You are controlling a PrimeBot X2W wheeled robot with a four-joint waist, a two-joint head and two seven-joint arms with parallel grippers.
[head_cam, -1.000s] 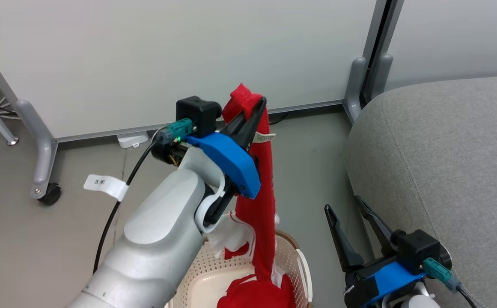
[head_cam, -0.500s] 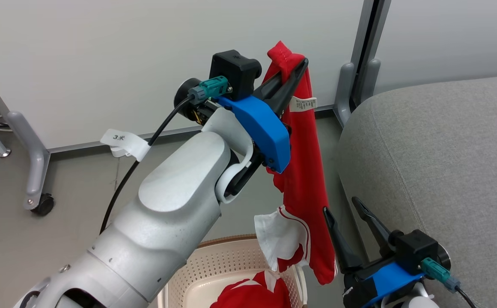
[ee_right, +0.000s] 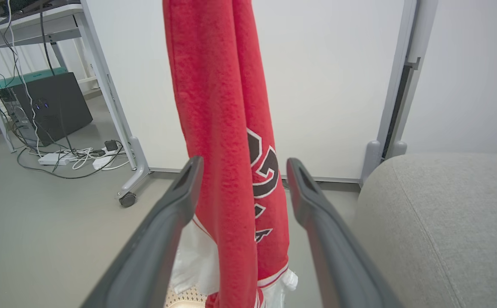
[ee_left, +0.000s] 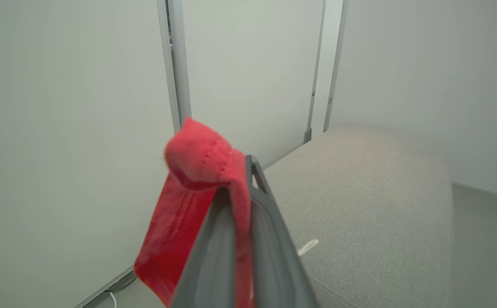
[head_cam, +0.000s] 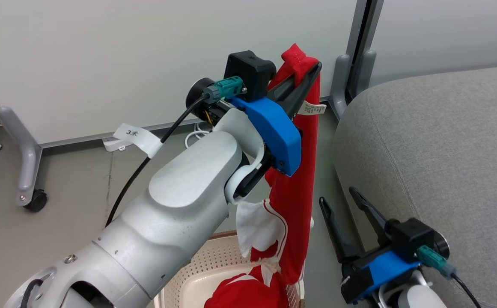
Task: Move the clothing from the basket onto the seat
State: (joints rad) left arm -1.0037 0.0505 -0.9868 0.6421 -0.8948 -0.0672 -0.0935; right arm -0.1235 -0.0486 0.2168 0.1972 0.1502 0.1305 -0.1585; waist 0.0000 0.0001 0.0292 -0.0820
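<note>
At frame center, left pincer (head_cam: 313, 69) is clenching red garment (head_cam: 303, 179) over basket (head_cam: 207, 265); right pincer (head_cam: 337, 196) is sitting released lower right.

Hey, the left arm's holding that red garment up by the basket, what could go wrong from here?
The left claw pinches the held garment by just a small bunch at its top, so a quick swing might shake it loose. Its lower end hangs down to the basket by the second garment; it may snag the rim or drag that one out. The open right claw stands between the fabric and the seat, so the fabric could catch on it.
</note>
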